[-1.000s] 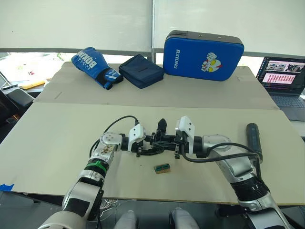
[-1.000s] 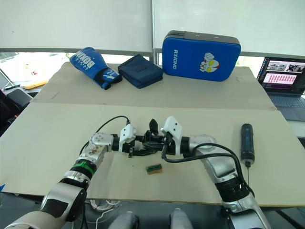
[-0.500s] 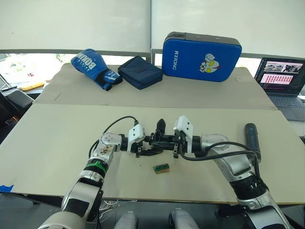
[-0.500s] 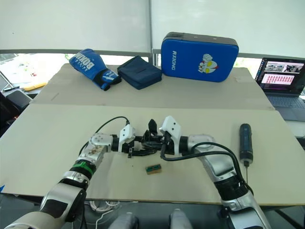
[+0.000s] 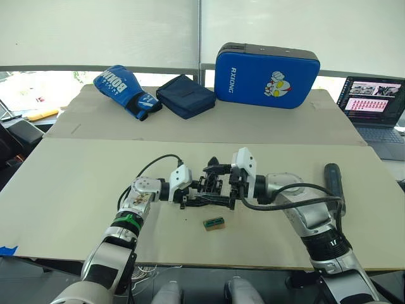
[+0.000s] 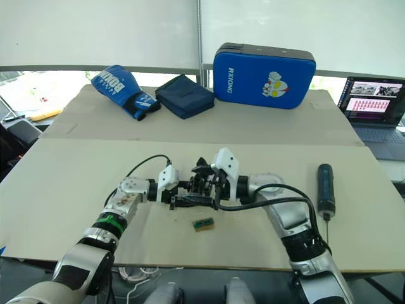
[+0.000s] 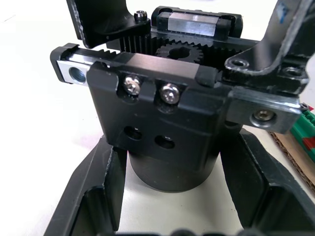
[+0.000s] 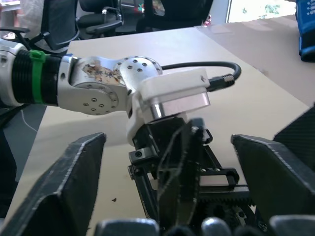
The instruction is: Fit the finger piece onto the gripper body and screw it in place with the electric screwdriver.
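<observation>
Arms were mostly silver-grey metal with black sections further up. The left arm had a bright green band around the forearm and a scuffed round wrist joint dotted with small holes. Each claw, the left claw point(image 5: 201, 197) and the right claw point(image 5: 223, 188), had a white boxy housing and two black fingers. Black cables looped off both wrists.

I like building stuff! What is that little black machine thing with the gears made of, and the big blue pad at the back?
The gripper body looks like matte black plastic or coated metal, with shiny steel screws and a bare metal rail end. The blue pad looks like smooth, slightly glossy vinyl over padding, judging by its rounded, puffy edges.
</observation>
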Tool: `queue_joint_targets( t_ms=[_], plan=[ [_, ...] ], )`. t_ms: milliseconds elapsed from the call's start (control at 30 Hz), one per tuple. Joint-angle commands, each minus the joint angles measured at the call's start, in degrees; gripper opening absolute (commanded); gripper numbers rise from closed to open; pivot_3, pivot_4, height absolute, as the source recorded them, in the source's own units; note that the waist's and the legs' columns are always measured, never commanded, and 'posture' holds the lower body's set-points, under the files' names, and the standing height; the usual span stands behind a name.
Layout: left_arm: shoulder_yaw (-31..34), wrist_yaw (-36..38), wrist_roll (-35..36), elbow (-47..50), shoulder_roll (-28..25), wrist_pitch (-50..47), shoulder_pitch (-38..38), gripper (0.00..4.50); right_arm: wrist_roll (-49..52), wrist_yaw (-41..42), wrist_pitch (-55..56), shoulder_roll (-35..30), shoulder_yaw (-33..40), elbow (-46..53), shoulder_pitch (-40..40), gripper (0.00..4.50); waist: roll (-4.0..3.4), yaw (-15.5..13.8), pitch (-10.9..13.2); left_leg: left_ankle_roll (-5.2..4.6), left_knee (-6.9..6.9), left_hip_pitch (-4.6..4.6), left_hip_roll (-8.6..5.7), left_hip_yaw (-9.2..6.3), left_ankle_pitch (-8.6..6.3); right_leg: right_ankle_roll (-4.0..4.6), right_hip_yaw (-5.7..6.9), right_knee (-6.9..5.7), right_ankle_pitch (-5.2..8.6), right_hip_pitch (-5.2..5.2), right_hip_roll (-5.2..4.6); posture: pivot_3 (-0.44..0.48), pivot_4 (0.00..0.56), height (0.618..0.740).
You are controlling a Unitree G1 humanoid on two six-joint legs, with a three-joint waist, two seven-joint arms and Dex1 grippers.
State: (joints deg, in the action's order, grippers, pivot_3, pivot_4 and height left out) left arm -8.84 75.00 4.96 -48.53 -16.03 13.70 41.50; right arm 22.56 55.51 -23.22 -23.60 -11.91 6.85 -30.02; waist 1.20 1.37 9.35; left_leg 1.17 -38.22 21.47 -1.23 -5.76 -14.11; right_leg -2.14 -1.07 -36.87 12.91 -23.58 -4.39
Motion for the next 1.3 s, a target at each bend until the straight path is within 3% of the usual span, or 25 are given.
queue_joint_targets(
  t_ms=[33, 133, 167, 267, 433, 600, 833, 967, 1033, 1133, 1300],
  plan=[
    [-0.9, -0.4, -1.2, -1.5, -0.1, -1.3, -1.4, 2.28, 3.1, 1.4, 3.7, 0.5, 3.9, 3.8, -0.4, 4.48, 0.0, 0.0, 0.0, 0.0, 0.0, 0.0, 0.0, 0.0, 0.0, 0.0, 0.0, 0.0, 0.0, 0.01, 0.0, 0.0, 0.15, 0.74],
    [-0.3, -0.9, -0.4, -1.4, 0.1, -3.0, -1.4, 2.28, 5.1, 2.0, 5.1, 0.8, 5.7, 5.4, 0.0, 4.48, 0.0, -0.1, 0.0, 0.0, 0.0, -0.03, 0.0, 0.0, 0.0, -0.01, 0.0, 0.03, 0.0, 0.05, -0.01, 0.0, 0.15, 0.74],
    [-0.2, -0.9, -0.3, -1.4, 0.1, -3.1, -1.4, 3.32, 5.7, 2.1, 5.3, 0.9, 6.3, 6.0, 0.2, 4.5, 0.0, -0.1, 0.0, 0.0, 0.0, -0.04, 0.0, 0.0, 0.0, 0.0, 0.0, 0.02, 0.0, 0.05, 0.0, 0.0, 0.15, 0.74],
    [0.3, -1.5, -0.2, -1.1, -0.1, -2.3, -1.5, 4.45, 7.7, 2.3, 5.0, 0.4, 7.6, 8.8, 0.8, 4.5, 0.0, -0.1, 0.0, 0.0, 0.01, -0.06, 0.0, 0.0, 0.0, -0.01, 0.0, 0.02, 0.01, 0.07, 0.0, 0.0, 0.15, 0.74],
    [1.8, -0.7, 1.1, 0.7, -2.5, -2.5, -2.4, 4.45, 11.5, 0.7, 2.3, -2.4, 10.7, 15.8, 3.6, 4.5, -0.01, 0.2, 0.0, 0.0, 0.04, -0.08, 0.03, 0.0, 0.0, -0.01, 0.0, 0.04, 0.01, 0.07, 0.01, 0.0, 0.15, 0.74],
    [4.0, 2.8, 4.3, 3.8, -7.5, -4.0, -4.5, 4.45, 16.4, -3.6, -1.4, -7.7, 18.8, 23.7, 11.2, 4.5, 0.0, 1.0, 0.0, 0.0, 0.2, -0.11, 0.07, -0.01, 0.0, 0.0, -0.01, 0.09, 0.02, 0.06, 0.02, 0.0, 0.15, 0.74],
    [11.1, 10.8, 14.1, 14.3, -14.0, -3.8, -9.0, 4.45, 20.2, -8.2, -2.9, -13.0, 40.2, 32.1, 34.7, 4.5, 0.06, -0.2, 0.1, 0.01, 0.31, -0.04, 0.06, 0.0, 0.0, 0.0, 0.0, 0.21, 0.04, 0.05, -0.03, 0.0, 0.15, 0.74],
    [13.8, 12.1, 18.2, 20.5, -16.8, -6.8, -11.3, 4.45, 19.5, -8.9, 0.8, -10.2, 49.7, 33.2, 47.3, 4.5, 0.04, -0.8, 0.1, 0.01, 0.3, -0.1, 0.05, 0.01, -0.01, -0.02, -0.02, 0.25, 0.04, 0.16, -0.05, 0.0, 0.15, 0.74],
    [15.7, 12.2, 20.0, 22.9, -19.4, -9.8, -11.6, 4.45, 17.1, -8.5, 5.2, -5.9, 54.6, 31.0, 54.6, 4.5, 0.03, -0.8, 0.1, 0.01, 0.31, -0.23, 0.09, 0.03, -0.01, -0.43, -0.02, 0.28, 0.3, 0.34, -0.04, 0.0, 0.15, 0.74],
    [18.0, 13.4, 23.0, 26.1, -21.9, -11.1, -11.3, 4.45, 14.3, -8.0, 12.9, 1.4, 61.4, 27.1, 64.4, 4.5, 0.02, -0.8, 0.1, 0.01, 0.42, -0.28, 0.19, 0.02, -0.02, -0.35, 0.07, 0.3, 0.45, 0.36, 0.0, 0.0, 0.15, 0.74],
    [18.0, 11.5, 26.5, 34.1, -21.2, -16.0, -12.2, 4.45, 13.6, -8.6, 17.8, 6.8, 61.1, 26.1, 70.4, 4.5, -0.16, -0.2, 0.2, -0.01, 0.44, -0.36, 0.2, 0.07, -0.06, -0.37, -0.13, 0.28, 0.55, 0.41, -0.04, 0.0, 0.15, 0.74]
  ],
)
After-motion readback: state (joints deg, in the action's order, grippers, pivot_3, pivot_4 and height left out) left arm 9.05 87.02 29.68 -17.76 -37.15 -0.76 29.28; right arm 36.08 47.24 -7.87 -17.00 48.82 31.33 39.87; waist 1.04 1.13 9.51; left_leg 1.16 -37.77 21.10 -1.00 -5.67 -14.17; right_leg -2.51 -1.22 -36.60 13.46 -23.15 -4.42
